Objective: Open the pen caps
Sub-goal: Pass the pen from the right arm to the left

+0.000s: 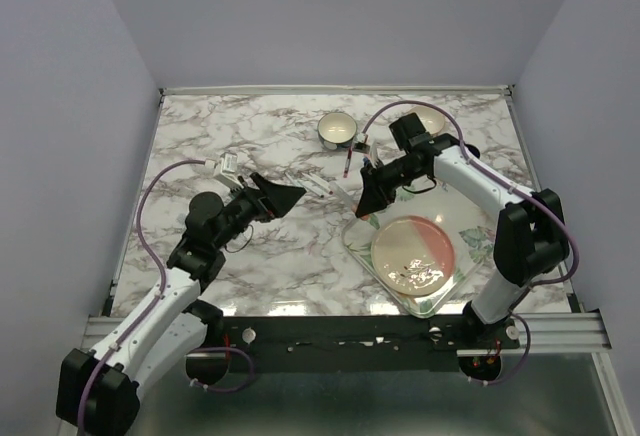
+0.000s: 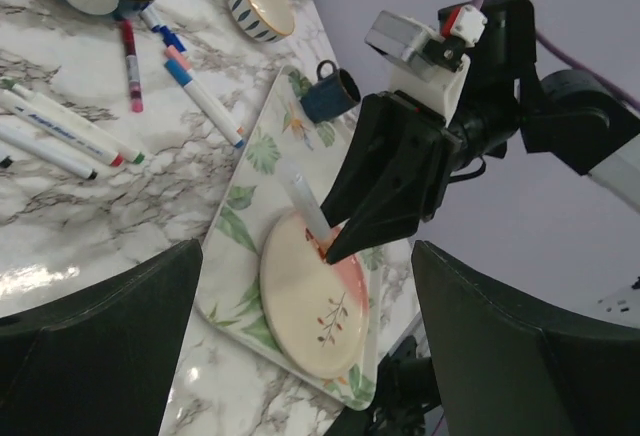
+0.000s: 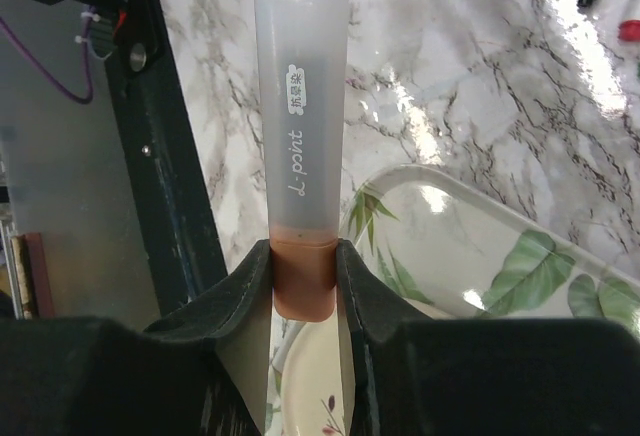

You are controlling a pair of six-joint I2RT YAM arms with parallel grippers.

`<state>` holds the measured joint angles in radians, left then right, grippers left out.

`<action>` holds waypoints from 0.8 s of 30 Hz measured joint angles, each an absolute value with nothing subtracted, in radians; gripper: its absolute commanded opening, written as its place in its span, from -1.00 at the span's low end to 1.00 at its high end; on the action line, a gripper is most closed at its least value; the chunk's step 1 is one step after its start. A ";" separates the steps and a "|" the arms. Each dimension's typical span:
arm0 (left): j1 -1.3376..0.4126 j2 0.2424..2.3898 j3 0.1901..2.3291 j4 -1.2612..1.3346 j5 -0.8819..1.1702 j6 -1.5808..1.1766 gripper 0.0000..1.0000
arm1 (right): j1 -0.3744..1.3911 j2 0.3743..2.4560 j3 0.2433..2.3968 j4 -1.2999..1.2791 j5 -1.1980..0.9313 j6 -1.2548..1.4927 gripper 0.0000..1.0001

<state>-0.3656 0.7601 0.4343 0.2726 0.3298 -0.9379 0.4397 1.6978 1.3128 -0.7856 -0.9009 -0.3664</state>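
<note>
My right gripper (image 3: 303, 261) is shut on a marker pen. Its fingers clamp the brownish-orange cap (image 3: 303, 278), and the frosted white barrel (image 3: 300, 96) sticks out ahead of them. In the top view this gripper (image 1: 365, 206) holds the pen (image 1: 341, 194) above the tray's left corner, pointing at my left gripper (image 1: 292, 196). My left gripper (image 2: 308, 248) is open and empty, and faces the pen (image 2: 305, 201) from a short gap. Several capped pens (image 2: 60, 131) with red (image 2: 130, 66) and blue (image 2: 205, 101) caps lie loose on the marble.
A leaf-patterned tray (image 1: 358, 246) holds a pink and cream plate (image 1: 415, 253) at front right, and a dark blue mug (image 2: 330, 94) stands on its far end. Two bowls (image 1: 337, 129) (image 1: 430, 121) stand at the back. Loose pens (image 1: 300, 181) lie mid-table.
</note>
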 measured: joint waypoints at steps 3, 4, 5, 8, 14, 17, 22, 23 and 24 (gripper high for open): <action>-0.461 0.793 0.434 0.324 0.233 -0.984 0.83 | 0.446 1.697 1.309 -0.777 -0.939 -0.367 -0.99; -0.484 0.812 0.434 0.336 0.208 -0.995 0.82 | 0.446 1.697 1.308 -0.776 -0.950 -0.367 -0.99; -0.510 0.830 0.434 0.342 0.177 -1.006 0.82 | 0.446 1.696 1.306 -0.775 -0.958 -0.367 -0.99; -0.589 0.895 0.438 0.351 0.083 -1.036 0.78 | 0.450 1.690 1.299 -0.766 -0.981 -0.366 -0.99; -0.708 0.986 0.475 0.378 -0.033 -1.047 0.76 | 0.452 1.662 1.274 -0.733 -1.014 -0.347 -0.99; -0.762 1.023 0.484 0.407 -0.087 -1.049 0.68 | 0.452 1.650 1.258 -0.707 -1.028 -0.325 -0.99; -0.836 1.110 0.522 0.425 -0.206 -1.072 0.32 | 0.452 1.649 1.234 -0.662 -1.038 -0.285 -0.99; -0.842 1.119 0.529 0.424 -0.217 -1.073 0.32 | 0.453 1.649 1.233 -0.658 -1.039 -0.281 -0.99; -0.852 1.137 0.542 0.422 -0.236 -1.082 0.31 | 0.453 1.649 1.232 -0.651 -1.038 -0.276 -0.99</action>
